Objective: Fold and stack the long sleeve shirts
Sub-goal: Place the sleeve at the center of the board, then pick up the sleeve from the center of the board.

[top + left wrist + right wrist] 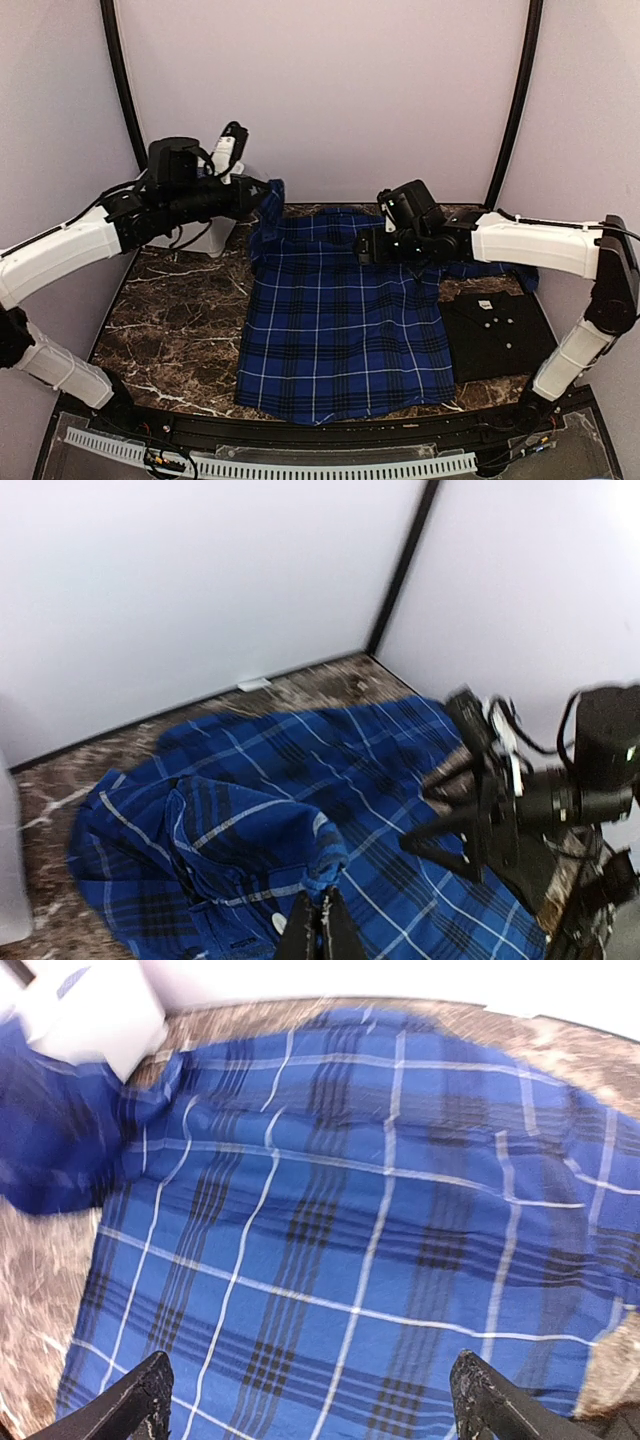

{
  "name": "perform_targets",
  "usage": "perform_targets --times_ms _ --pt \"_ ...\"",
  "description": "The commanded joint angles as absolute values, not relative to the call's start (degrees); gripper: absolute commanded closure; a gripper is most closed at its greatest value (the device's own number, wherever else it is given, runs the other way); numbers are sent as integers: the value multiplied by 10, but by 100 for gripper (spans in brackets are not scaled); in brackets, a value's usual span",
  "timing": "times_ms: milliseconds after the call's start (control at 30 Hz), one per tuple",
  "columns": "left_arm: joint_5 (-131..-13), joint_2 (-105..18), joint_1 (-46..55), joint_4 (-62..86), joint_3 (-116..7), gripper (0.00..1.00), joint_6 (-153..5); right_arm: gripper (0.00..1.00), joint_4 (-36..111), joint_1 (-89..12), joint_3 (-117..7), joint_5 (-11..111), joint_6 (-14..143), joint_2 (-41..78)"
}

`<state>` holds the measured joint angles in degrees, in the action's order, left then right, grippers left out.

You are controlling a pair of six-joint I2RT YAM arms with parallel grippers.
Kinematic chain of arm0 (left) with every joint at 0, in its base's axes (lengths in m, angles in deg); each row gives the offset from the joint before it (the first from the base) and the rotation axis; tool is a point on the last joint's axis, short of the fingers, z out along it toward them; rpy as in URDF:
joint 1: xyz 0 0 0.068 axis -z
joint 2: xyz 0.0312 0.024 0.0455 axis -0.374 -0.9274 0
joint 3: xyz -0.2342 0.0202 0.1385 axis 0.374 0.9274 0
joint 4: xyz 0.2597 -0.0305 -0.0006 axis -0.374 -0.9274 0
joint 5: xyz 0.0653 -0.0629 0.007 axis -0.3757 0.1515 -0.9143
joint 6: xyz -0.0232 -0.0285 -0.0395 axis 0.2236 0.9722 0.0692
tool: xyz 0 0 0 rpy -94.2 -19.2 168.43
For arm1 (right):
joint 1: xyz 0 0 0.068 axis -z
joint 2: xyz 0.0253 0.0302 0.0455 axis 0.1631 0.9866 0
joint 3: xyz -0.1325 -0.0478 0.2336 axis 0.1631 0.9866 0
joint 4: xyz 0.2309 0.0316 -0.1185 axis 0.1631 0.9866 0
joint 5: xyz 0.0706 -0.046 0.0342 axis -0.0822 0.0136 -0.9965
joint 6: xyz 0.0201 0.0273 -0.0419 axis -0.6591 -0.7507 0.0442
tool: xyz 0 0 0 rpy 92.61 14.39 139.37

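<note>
Plaid shirt (340, 320): spread flat over the middle of the table (170, 300) in the top view, hem toward the bottom of the frame. Its upper-left corner is drawn up off the marble into a bunched peak, upper left of centre. A strip of the same plaid is seen running off to the right behind the right arm.

Left gripper (262, 195): found at that peak. In the left wrist view its fingers (300, 935) are seen pressed together at the bottom edge, with a fold of plaid pinched between them. Cloth falls away from the pinch in ridges toward the lower left of that frame. The gripper is clamped on the plaid shirt.

Right gripper (310, 1380): held over the upper part of the plaid shirt, just right of centre in the top view. In the right wrist view its fingers are seen at the lower-left and lower-right corners, spread wide, with only flat plaid between them. Nothing is gripped. The tips do not touch the cloth.

Black shirt (495, 335): laid in a compact rectangle at the right of the top view, white buttons showing, just beside the plaid shirt's right edge. Whether the two edges overlap cannot be told.

Tub (205, 240): white, stood at the upper left of the table, largely hidden behind the left arm.
</note>
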<state>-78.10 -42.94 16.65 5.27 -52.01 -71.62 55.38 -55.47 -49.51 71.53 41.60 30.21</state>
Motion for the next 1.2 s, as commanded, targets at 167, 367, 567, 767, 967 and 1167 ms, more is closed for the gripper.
perform_targets --times_ms 167,367,567,767,967,1167 --pt "-635 -691 256 19 -654 63 -715 6 540 -547 -413 727 394 232" --pt "-740 -667 244 6 -650 39 -663 6 538 -561 -407 694 411 260" --pt "-767 -597 178 -39 -570 39 -585 11 564 -585 -455 690 425 340" --pt "-777 -533 133 -77 -456 39 -538 15 590 -617 -538 689 455 429" --pt "-759 -501 123 -93 -384 42 -483 21 649 -651 -640 714 465 523" --pt "-749 -478 121 -118 -329 42 -476 29 652 -664 -616 722 474 535"
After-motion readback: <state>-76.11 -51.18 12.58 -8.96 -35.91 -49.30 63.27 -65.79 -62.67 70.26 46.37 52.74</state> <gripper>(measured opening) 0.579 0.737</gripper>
